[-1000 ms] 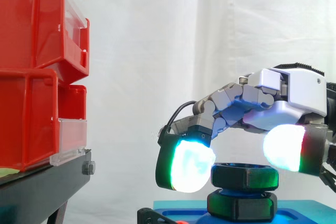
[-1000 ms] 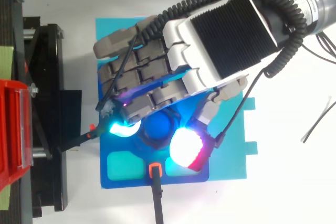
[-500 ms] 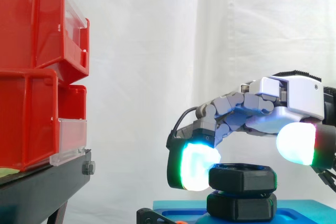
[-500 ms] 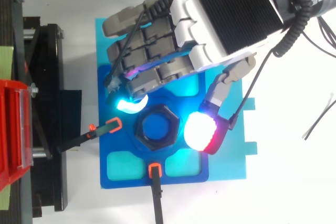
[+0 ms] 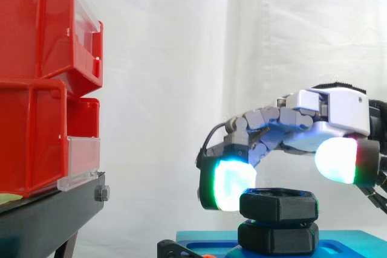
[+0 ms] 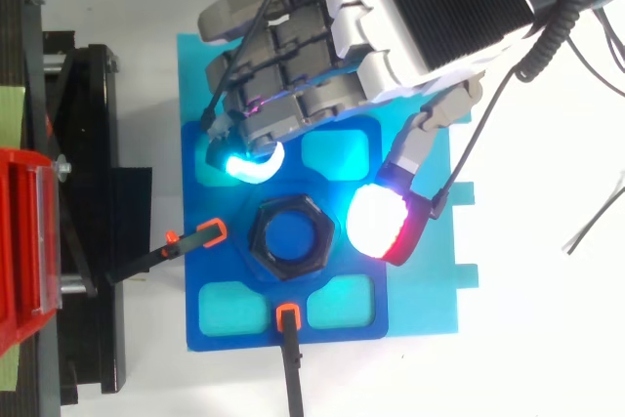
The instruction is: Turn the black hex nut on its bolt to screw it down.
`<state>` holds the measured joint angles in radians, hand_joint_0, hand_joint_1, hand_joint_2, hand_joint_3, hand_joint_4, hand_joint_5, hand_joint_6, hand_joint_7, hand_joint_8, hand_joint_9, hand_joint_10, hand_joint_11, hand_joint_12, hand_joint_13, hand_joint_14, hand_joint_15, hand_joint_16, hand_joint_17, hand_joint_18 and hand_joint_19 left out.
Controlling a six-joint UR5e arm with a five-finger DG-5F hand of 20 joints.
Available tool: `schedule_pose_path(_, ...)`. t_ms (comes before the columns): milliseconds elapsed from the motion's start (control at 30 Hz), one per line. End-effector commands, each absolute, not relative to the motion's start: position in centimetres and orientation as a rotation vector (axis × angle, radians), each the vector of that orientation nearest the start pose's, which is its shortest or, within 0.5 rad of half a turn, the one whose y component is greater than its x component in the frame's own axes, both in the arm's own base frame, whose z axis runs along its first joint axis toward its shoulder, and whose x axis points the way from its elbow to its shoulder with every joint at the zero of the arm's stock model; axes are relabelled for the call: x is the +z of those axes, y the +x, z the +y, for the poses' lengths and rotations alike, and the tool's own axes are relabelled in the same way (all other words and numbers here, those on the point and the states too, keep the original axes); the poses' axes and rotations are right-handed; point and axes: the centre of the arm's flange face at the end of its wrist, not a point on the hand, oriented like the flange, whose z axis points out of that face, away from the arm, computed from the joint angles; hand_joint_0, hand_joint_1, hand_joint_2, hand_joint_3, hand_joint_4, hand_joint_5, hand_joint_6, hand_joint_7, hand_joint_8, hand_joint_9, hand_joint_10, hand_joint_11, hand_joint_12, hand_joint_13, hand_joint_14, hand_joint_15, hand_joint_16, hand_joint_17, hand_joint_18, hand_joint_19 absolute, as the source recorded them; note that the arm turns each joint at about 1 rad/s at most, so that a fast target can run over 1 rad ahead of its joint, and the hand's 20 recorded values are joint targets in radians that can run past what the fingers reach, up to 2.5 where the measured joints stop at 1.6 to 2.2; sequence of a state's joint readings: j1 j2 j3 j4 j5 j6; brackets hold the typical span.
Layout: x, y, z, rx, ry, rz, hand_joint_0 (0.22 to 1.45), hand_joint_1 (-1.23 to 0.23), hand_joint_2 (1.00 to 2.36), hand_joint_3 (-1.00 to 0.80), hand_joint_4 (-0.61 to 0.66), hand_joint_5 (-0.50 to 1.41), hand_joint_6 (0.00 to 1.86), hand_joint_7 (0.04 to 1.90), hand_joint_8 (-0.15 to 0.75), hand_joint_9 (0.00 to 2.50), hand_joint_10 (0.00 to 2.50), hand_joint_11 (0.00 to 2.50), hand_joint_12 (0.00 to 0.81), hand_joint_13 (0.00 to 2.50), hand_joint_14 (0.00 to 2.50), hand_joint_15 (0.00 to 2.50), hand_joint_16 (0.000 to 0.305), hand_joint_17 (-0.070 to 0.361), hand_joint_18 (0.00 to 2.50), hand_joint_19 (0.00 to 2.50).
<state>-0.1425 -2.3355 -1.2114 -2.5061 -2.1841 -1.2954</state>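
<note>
Hand (image 6: 430,7) withdrew, clearing black hex nut (image 6: 262,241).

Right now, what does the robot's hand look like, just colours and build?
The hand has a white shell with a black ribbed panel on its back. Its fingers are grey, blocky segments. The thick pads glow: one cyan-white edged green, another white edged red.
</note>
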Motion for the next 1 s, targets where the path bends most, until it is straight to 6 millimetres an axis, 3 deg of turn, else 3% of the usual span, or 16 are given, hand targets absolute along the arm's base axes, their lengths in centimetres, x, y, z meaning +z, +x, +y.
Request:
schedule_pose_path(0,24.0,74.2,-17.7,0.533,-0.241,1.369,0.4,-0.23,1.0,-0.5,0.22,-0.09,0.5,1.19,0.274,0.82,0.01,0.3,0.306,0.7,0.01,0.24,0.039,0.088,0.4,0.17)
schedule_pose_path(700,25.3,76.6,-10.9,0.58,-0.252,1.301,0.43,-0.24,1.0,-0.5,0.2,-0.09,0.5,1.17,0.268,0.84,0.01,0.3,0.292,0.71,0.01,0.25,0.035,0.079,0.4,0.2)
schedule_pose_path(967,25.1,76.9,-9.5,0.577,-0.231,1.314,0.44,-0.24,1.0,-0.5,0.18,-0.1,0.5,1.13,0.263,0.83,0.01,0.3,0.29,0.71,0.01,0.25,0.035,0.078,0.41,0.2)
